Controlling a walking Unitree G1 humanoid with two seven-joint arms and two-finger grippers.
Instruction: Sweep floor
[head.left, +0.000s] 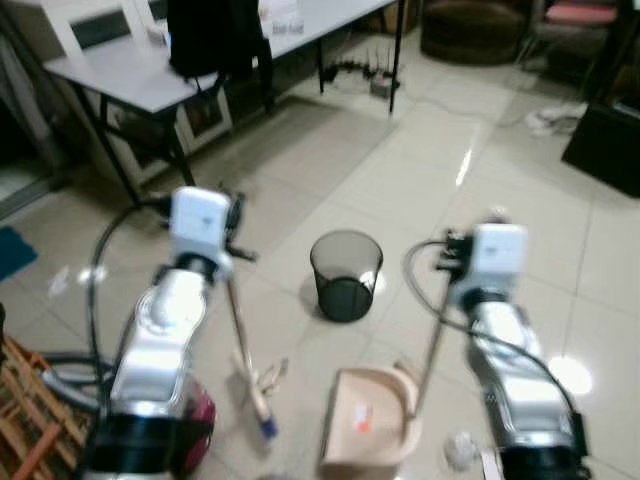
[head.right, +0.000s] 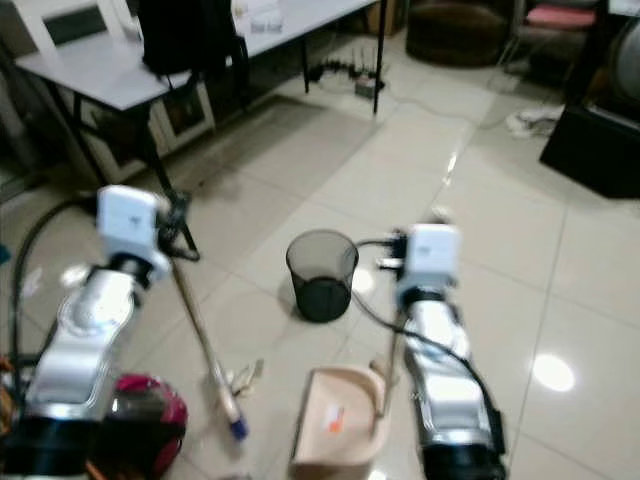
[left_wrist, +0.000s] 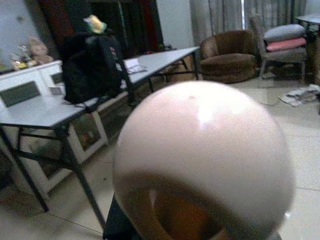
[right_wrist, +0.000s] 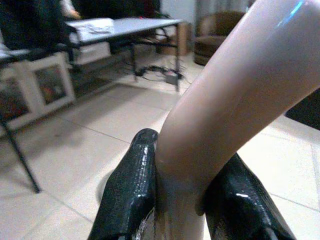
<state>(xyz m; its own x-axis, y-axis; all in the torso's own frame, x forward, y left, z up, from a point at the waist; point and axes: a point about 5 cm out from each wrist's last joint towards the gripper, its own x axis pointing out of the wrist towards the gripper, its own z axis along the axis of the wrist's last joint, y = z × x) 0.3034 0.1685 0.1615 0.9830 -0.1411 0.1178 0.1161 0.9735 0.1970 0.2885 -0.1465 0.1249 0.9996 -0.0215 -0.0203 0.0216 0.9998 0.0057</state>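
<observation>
Left eye view, for the key relation: pale scraps (head.left: 274, 376) on the tiled floor (head.left: 400, 170), just beside the broom head (head.left: 263, 420) on its right, with the dustpan (head.left: 365, 425) a little further right and its open mouth on the left side. Hence a sideways stroke from left to right, near the robot's feet, judged as the coming move. Broom (head.left: 243, 340) running long and slanted, from the left gripper (head.left: 232, 238) down and toward the near side, bristles at or just above the tiles. Left arm clearly nearer to the scraps; right arm nearer to the pan. Left arm bent, forearm reaching forward, gripper judged closed around the broom's stick, though the fingers are hard to make out; in the left wrist view, just the rounded pale end of the handle close to the lens. Right arm held forward likewise, right gripper (right_wrist: 187, 155) clamped on the dustpan's pale handle (head.left: 430, 350), both black fingers (right_wrist: 130, 190) pressed against its sides in the right wrist view. Handle rising steeply from the pan's right rear corner up to the gripper. Pan resting low, seemingly on the floor, near and slightly right of the black mesh bin (head.left: 346, 272), which stands farther out between the two arms. Another small crumpled bit (head.left: 460, 450) to the right of the pan, beside the right arm, probably for a later pass.
</observation>
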